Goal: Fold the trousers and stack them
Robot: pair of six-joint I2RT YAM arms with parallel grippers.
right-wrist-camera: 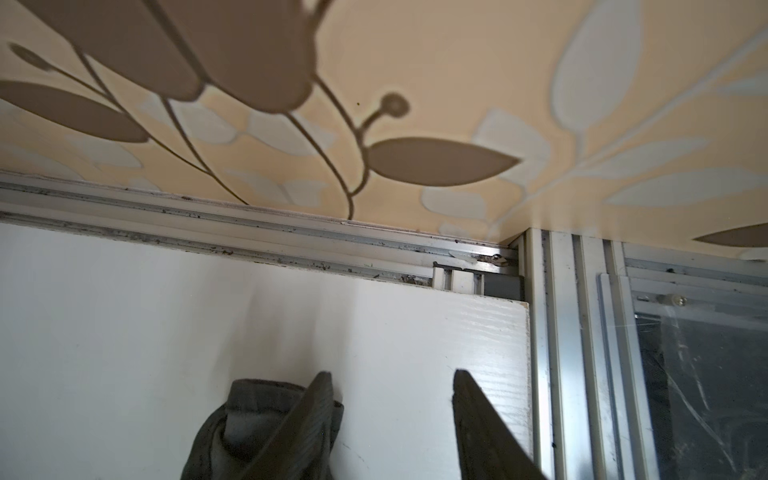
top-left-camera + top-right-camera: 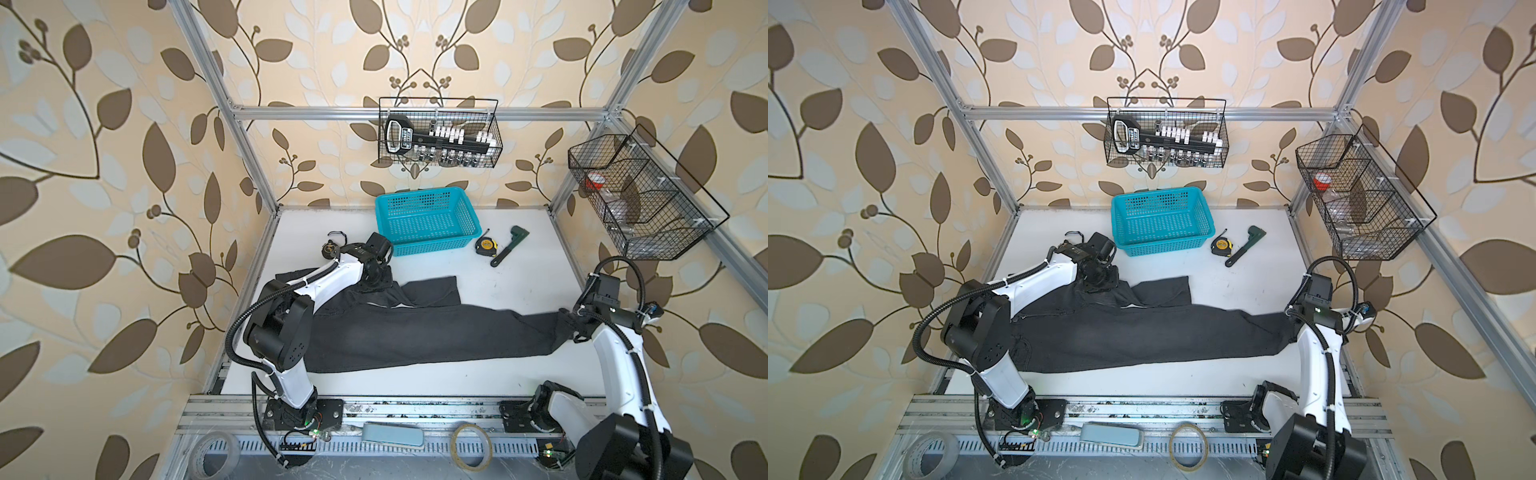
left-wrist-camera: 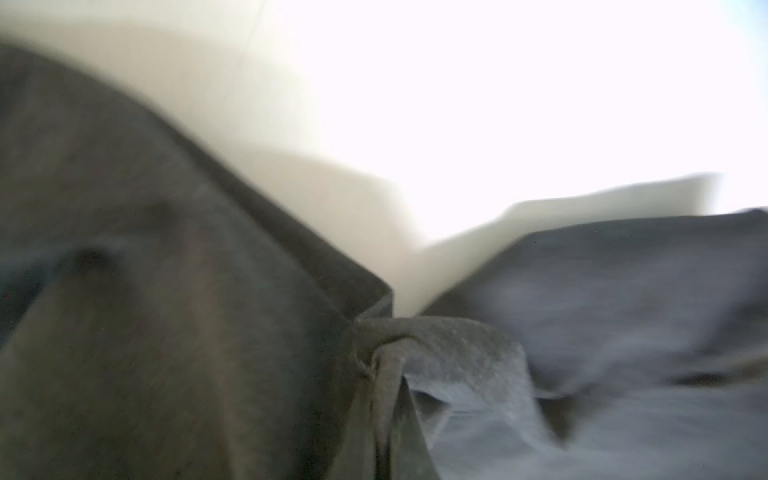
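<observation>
Fingers [image 1: 320, 415] of the right gripper [image 1: 390, 380] stand apart in the right wrist view with nothing between them. The hem of the trousers [image 1: 232, 428] lies bunched just beside one finger, on the white table [image 1: 124, 332] near its corner. If I back out carelessly, that finger could snag the hem and drag the leg crooked.

My left wrist view is blurred. Even so, dark denim gathers into a tight pinch low in the picture, so I judge the left gripper [image 2: 376, 284] clamped on the cloth.

In both top views the trousers lie stretched along the table, with a flap doubled over on the side towards the teal basket [image 2: 432, 245]. The left gripper holds that far edge, and the right gripper sits at the leg's end. With only one hand gripping, a hard pull could skew the fold or slip the pinch.
</observation>
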